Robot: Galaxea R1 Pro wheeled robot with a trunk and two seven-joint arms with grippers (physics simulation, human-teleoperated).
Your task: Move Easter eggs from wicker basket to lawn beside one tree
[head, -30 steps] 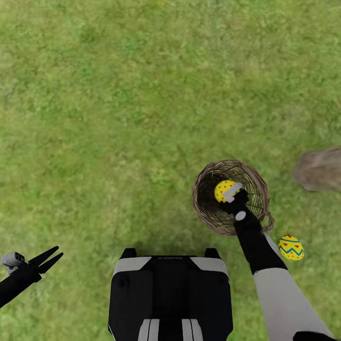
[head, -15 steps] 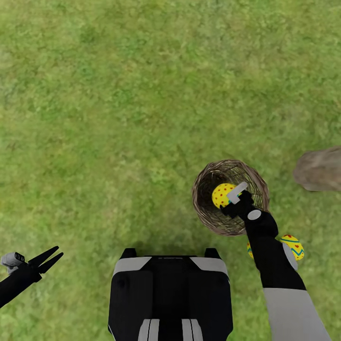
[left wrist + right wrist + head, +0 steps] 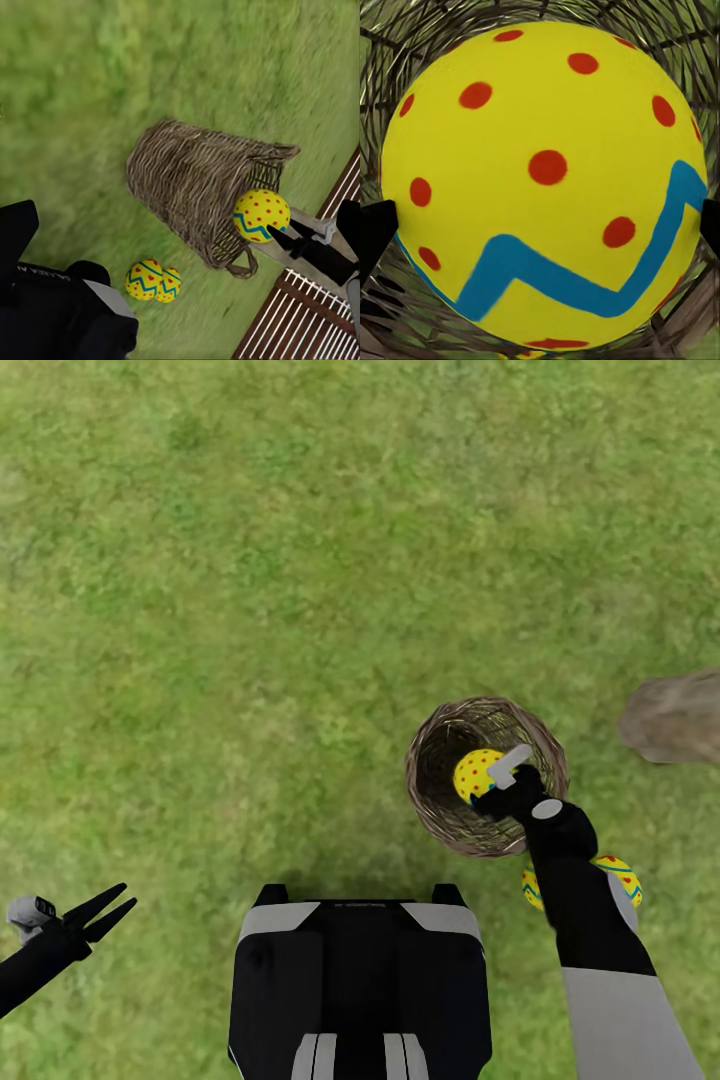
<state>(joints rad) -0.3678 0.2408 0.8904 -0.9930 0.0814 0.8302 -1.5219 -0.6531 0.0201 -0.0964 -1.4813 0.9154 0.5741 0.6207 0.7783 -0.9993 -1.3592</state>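
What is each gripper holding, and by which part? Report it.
The right gripper holds the red-dotted egg by its opposite sides, above the wicker basket. The left gripper is open and holds nothing.

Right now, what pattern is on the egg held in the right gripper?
Yellow egg with red dots and a blue zigzag band, clearest in the right wrist view.

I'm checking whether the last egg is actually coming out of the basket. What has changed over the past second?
The right gripper, shut on the dotted egg, has barely moved it at the mouth of the wicker basket, and the forearm has swung right, now partly covering the two eggs on the lawn. The left gripper stays open and idle; basket and tree trunk are unmoved.
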